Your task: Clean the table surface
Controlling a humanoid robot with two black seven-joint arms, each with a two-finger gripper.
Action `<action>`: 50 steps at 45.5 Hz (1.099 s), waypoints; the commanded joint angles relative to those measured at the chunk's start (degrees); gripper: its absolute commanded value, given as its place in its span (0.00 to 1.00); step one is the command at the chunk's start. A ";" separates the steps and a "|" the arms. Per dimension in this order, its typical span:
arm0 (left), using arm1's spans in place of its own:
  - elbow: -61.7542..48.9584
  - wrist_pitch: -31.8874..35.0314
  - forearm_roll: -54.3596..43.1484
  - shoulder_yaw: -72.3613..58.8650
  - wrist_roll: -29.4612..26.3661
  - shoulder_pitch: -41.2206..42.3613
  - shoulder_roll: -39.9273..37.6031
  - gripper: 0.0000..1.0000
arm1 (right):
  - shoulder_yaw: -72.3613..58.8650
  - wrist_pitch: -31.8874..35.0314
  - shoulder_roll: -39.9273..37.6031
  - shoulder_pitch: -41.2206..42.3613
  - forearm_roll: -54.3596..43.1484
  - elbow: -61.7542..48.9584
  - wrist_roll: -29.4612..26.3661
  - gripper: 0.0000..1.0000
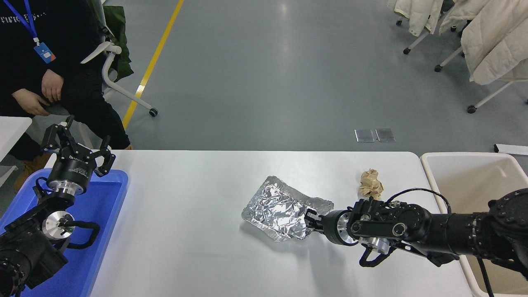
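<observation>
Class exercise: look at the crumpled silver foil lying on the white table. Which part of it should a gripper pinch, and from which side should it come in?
Probably the raised, wrinkled rim at the right edge of the crumpled foil, approached low from the right. The sheet lies nearly flat on the table surface, so only its upturned border offers something to pinch. The right gripper is already at that edge; the brown paper ball sits clear behind.

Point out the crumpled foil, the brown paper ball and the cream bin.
crumpled foil [277, 208], head view, middle of its wrinkled face.
brown paper ball [370, 184], head view, its centre.
cream bin [429, 173], head view, left rim beside the table.
</observation>
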 commanded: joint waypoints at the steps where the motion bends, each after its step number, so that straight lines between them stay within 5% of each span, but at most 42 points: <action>1: 0.03 0.00 -0.02 0.00 0.00 0.00 0.00 1.00 | 0.34 0.24 0.03 0.36 0.24 0.56 -0.36 0.00; 11: 0.03 0.00 0.07 0.00 0.00 0.00 0.00 1.00 | 0.51 0.24 -3.47 2.28 0.24 4.86 -0.36 0.00; 19: 0.03 0.00 -0.02 0.00 0.00 0.00 0.00 1.00 | -0.10 1.56 -15.07 8.96 0.06 15.40 -0.53 0.00; 31: 0.03 0.00 -0.01 0.00 0.00 0.00 0.00 1.00 | -1.77 13.59 -35.20 20.65 -0.64 25.52 -3.52 0.00; 50: -0.05 0.00 -0.02 0.00 0.00 0.00 0.00 1.00 | -3.09 37.94 -56.38 37.09 -6.35 28.51 -9.50 0.00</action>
